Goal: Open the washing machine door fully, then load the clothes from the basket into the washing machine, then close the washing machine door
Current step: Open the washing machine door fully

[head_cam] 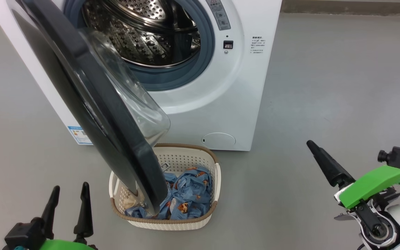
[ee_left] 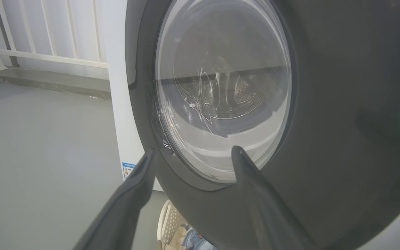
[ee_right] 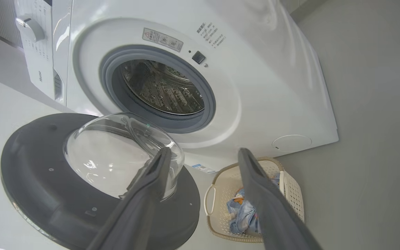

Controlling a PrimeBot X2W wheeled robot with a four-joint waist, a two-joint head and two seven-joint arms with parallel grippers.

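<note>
Since the washing machine door (head_cam: 96,114) stands only part-way out from the washing machine (head_cam: 234,86), the opening step is judged unfinished. Head view: the door's lower edge overhangs the basket (head_cam: 186,146), with the clothes (head_cam: 189,194) inside. The left gripper (head_cam: 71,186) sits left of the door and the right gripper (head_cam: 313,147) well right of it, both empty. Left wrist view: fingers spread, the door's outer glass close ahead. Right wrist view: fingers apart with nothing between, facing the door's inner dome. The next move probably calls for swinging the door wider, clear of the basket.
</note>
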